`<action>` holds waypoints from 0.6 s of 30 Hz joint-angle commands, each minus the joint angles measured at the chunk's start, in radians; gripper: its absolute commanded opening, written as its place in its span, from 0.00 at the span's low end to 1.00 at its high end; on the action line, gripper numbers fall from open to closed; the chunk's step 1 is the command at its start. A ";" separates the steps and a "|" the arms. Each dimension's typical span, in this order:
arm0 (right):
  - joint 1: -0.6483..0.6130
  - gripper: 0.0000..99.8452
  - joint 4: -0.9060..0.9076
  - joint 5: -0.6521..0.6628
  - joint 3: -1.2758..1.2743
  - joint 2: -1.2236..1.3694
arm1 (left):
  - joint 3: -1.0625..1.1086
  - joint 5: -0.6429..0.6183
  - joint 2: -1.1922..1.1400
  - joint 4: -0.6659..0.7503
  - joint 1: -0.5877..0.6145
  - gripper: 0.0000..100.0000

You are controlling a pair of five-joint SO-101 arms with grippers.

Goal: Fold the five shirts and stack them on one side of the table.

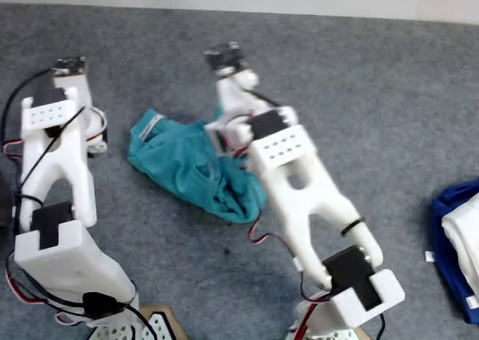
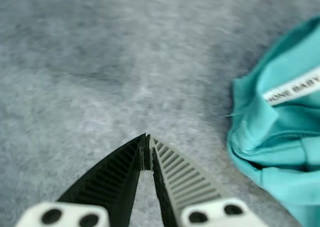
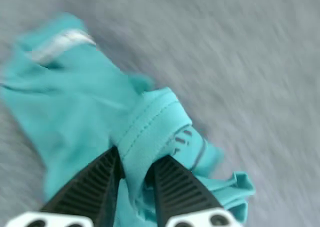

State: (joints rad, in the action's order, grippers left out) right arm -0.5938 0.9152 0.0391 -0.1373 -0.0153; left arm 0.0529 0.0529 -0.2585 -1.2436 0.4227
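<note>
Right wrist view gives me the clearest read: the right gripper [image 3: 135, 162] is pinched on a stitched hem of the teal shirt [image 3: 85, 97], with a ridge of fabric standing up between the two ribbed fingers [image 3: 92, 187]. I take that as a grip on an edge, so the cloth can be drawn out flat, not on the bulk of the bundle.

From the high view, the teal shirt [image 1: 191, 168] lies crumpled on the grey table [image 1: 374, 93], between the two arms and partly tucked under the right arm [image 1: 292, 168]. It is bunched and not yet folded, so I judge the job on this one to be at the spreading stage.

On the left wrist view, the left gripper [image 2: 147, 142] is closed tight with nothing in it, tips touching each other. It hangs over bare table just beside the collar end of the shirt, where the white label [image 2: 292, 89] shows. That looks to me like a waiting spot, close enough to take the opposite edge once I open it.

At the table's right edge sit a blue shirt [image 1: 449, 228] and a white cloth [image 1: 465, 239] lying on it, well apart from the teal one. I would guess that is the stacking side, though I cannot tell how neatly they are folded.
</note>
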 commanded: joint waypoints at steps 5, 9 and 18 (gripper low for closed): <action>-0.145 0.01 -0.236 -0.003 0.076 0.094 | -0.012 -0.032 0.050 0.012 0.035 0.01; -0.189 0.01 -0.286 -0.003 0.170 0.246 | -0.007 -0.032 0.050 0.012 0.035 0.01; -0.269 0.01 -0.285 -0.003 0.437 0.483 | -0.005 -0.032 0.048 0.012 0.035 0.01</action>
State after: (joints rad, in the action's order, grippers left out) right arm -0.8332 0.6513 0.0391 0.1849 0.4588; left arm 0.0529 0.0284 -0.2585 -1.2405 0.4411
